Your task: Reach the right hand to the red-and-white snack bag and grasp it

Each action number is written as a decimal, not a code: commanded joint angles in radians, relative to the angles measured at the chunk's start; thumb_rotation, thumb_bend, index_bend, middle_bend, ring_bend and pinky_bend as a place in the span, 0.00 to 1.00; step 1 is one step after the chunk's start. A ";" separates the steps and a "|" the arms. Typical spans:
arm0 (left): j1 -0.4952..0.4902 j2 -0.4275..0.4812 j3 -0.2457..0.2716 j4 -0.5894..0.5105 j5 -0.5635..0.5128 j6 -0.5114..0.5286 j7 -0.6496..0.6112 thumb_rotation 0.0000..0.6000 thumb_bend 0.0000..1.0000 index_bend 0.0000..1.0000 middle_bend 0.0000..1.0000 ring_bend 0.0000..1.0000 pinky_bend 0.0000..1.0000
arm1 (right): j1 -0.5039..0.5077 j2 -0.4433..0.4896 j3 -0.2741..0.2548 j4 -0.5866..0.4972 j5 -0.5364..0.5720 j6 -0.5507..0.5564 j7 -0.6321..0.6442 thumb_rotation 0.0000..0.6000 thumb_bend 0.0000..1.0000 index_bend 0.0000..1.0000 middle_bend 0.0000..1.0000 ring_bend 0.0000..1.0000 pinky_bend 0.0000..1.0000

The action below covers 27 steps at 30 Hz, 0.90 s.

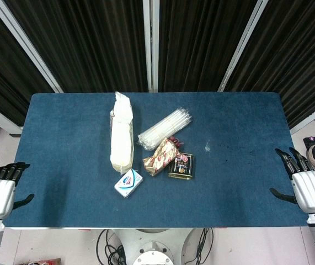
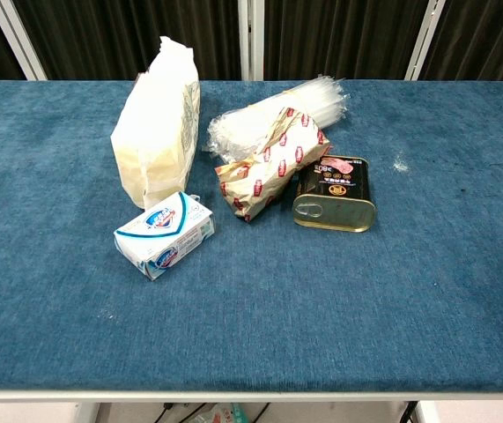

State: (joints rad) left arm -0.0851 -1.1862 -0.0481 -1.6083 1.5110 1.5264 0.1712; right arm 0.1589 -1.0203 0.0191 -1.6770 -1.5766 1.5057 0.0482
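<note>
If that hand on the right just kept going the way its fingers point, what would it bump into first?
Probably nothing on the table. The right hand sits at the table's right edge with fingers pointing toward the far side and slightly left. That strip of blue table looks bare; the red-and-white snack bag lies well off to its left.

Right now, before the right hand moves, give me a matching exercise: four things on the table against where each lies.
Things:
1. snack bag
2. tin can
3. soap box
4. tall pale bag

Places:
A. nearest the table's front edge
B. leftmost, standing behind the soap box
C. right of the snack bag, touching it
D. in the middle, lying against the clear straw packet

Pairs: 1-D, 2-C, 3-A, 4-B
</note>
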 commanded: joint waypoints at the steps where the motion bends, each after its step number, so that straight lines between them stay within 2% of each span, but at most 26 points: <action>1: 0.001 -0.002 0.003 0.000 -0.003 -0.003 0.000 1.00 0.07 0.22 0.20 0.18 0.22 | 0.001 -0.006 -0.004 0.007 -0.021 -0.001 -0.014 1.00 0.03 0.00 0.14 0.03 0.16; 8: 0.007 -0.003 0.010 -0.001 -0.007 -0.007 0.002 1.00 0.07 0.22 0.21 0.18 0.22 | 0.024 -0.015 0.001 -0.003 -0.042 -0.038 -0.031 1.00 0.03 0.00 0.14 0.03 0.16; 12: 0.009 -0.002 0.010 -0.006 -0.008 -0.004 0.001 1.00 0.07 0.22 0.21 0.18 0.22 | 0.118 -0.020 0.026 -0.024 -0.085 -0.141 -0.032 1.00 0.03 0.00 0.14 0.03 0.16; 16: 0.017 -0.004 0.015 -0.007 -0.001 0.008 0.002 1.00 0.07 0.22 0.21 0.18 0.22 | 0.280 -0.054 0.087 -0.053 -0.087 -0.333 -0.070 1.00 0.03 0.00 0.15 0.04 0.16; 20: 0.032 -0.002 0.017 -0.003 -0.010 0.021 -0.007 1.00 0.07 0.22 0.21 0.18 0.22 | 0.474 -0.150 0.169 -0.044 0.000 -0.582 -0.169 1.00 0.03 0.00 0.15 0.04 0.16; 25: 0.044 -0.001 0.018 0.015 -0.022 0.025 -0.032 1.00 0.07 0.22 0.21 0.18 0.22 | 0.663 -0.311 0.233 0.060 0.129 -0.788 -0.314 1.00 0.03 0.00 0.15 0.04 0.16; 27: 0.047 -0.001 0.017 0.024 -0.028 0.025 -0.042 1.00 0.07 0.22 0.21 0.18 0.22 | 0.712 -0.365 0.244 0.108 0.168 -0.826 -0.362 1.00 0.03 0.00 0.14 0.04 0.15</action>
State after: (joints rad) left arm -0.0398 -1.1874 -0.0306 -1.5879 1.4861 1.5514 0.1324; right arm 0.7694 -1.2811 0.2102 -1.6479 -1.4955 0.7726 -0.2157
